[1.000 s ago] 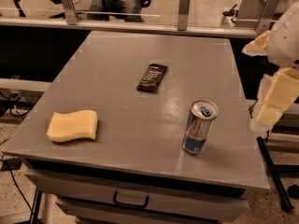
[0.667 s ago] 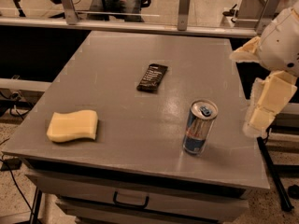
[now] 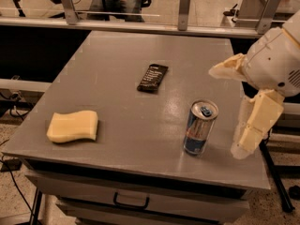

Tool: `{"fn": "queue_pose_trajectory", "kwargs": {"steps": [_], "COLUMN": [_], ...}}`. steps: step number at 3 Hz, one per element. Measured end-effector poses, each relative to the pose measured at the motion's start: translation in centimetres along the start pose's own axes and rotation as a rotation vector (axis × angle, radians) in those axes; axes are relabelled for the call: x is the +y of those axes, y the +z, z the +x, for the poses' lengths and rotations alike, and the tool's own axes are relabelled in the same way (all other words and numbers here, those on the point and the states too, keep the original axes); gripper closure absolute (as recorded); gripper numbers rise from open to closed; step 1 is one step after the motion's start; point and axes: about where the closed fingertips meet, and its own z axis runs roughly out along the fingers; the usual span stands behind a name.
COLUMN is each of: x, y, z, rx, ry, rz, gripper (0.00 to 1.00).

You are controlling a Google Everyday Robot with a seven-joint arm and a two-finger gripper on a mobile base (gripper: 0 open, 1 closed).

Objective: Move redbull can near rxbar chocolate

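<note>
The grey table carries it all. The tool hovers at the right edge, spread wide and empty. Just beside it the can stands upright. It is likely light, slick and tippy, so a mid-body grip looks best. The chocolate bar lies farther back.

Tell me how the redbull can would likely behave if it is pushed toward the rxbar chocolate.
The redbull can is tall, slim and upright, so a high push would probably tip it; on its side it could roll. Its smooth metal wall may slip in the jaws. The gripper hangs open to its right, not touching it.
</note>
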Motion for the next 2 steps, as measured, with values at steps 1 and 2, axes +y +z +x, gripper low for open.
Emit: {"fn": "queue_pose_trajectory", "kwargs": {"steps": [1, 2], "x": [1.5, 1.91], "y": [1.31, 1.77], "z": [-1.02, -1.25], "rx": [-0.065, -0.089], "ry": [-0.026, -0.03], "rz": [-0.007, -0.011], "gripper": [0.0, 0.0]}}
